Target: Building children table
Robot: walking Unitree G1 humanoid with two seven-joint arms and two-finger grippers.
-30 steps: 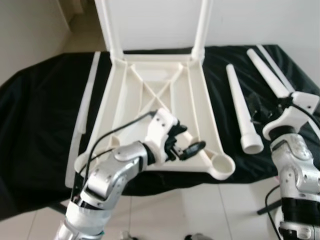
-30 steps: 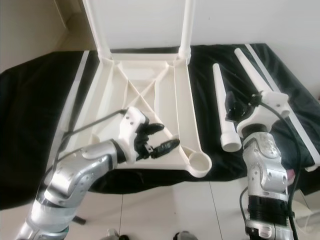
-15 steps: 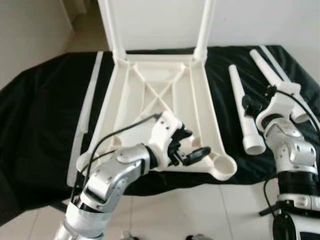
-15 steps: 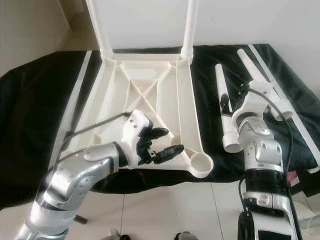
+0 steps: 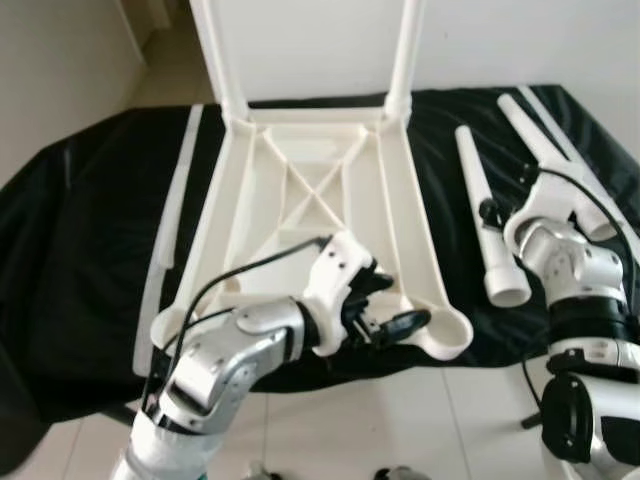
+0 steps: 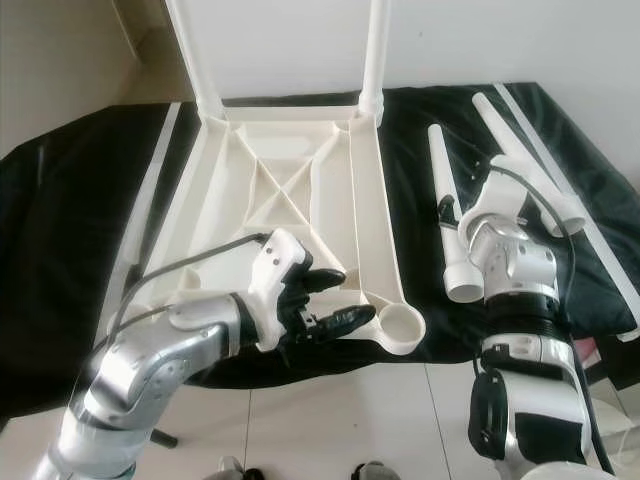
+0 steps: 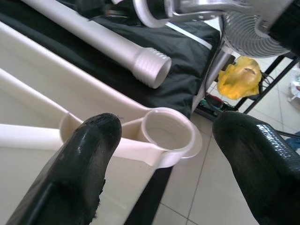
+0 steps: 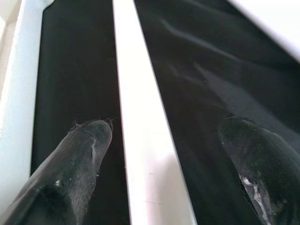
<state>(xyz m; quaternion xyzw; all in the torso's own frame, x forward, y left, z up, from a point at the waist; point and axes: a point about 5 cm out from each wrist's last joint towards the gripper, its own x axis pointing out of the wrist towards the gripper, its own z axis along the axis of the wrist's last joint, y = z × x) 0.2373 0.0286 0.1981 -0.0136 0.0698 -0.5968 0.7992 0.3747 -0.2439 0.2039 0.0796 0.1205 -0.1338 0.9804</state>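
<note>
The tabletop (image 5: 320, 200) lies upside down on black cloth (image 5: 80, 230), two legs fitted. The robot seems to be fetching a third leg (image 5: 484, 215). The right gripper (image 8: 164, 154), fingers spread, straddles that leg. The left gripper (image 5: 385, 315), open, hovers by the empty socket (image 7: 168, 132), at the tabletop's 5 o'clock. Next: close and lift.

no words, labels, brands or numbers can be read on anything in these views.
</note>
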